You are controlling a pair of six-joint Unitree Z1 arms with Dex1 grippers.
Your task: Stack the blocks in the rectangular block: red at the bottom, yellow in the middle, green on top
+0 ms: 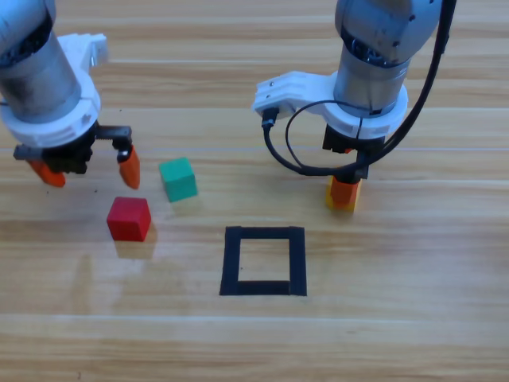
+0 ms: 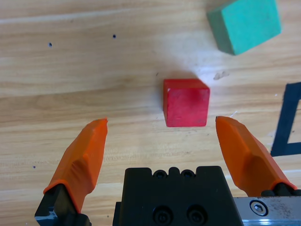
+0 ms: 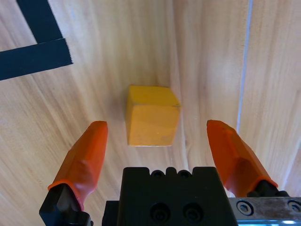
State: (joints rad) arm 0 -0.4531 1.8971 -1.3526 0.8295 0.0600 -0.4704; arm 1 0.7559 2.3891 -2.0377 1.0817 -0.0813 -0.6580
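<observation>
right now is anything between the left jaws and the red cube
No. In the left wrist view only bare wood lies between the open left gripper and the red cube.

Two arms, each a grey metal cylinder with a dull sheen. Left gripper [image 2: 160, 136]: two tapered orange fingers [image 2: 84, 157] with blunt pointed tips, bolted into black clamps at their bases. Between the fingers, a black body with round recessed screws [image 2: 162, 216]; beside the right-hand finger base, a silver plate with a hex screw. Right gripper [image 3: 157, 139]: same build. A black cable [image 1: 290, 151] loops beside the right arm.
</observation>
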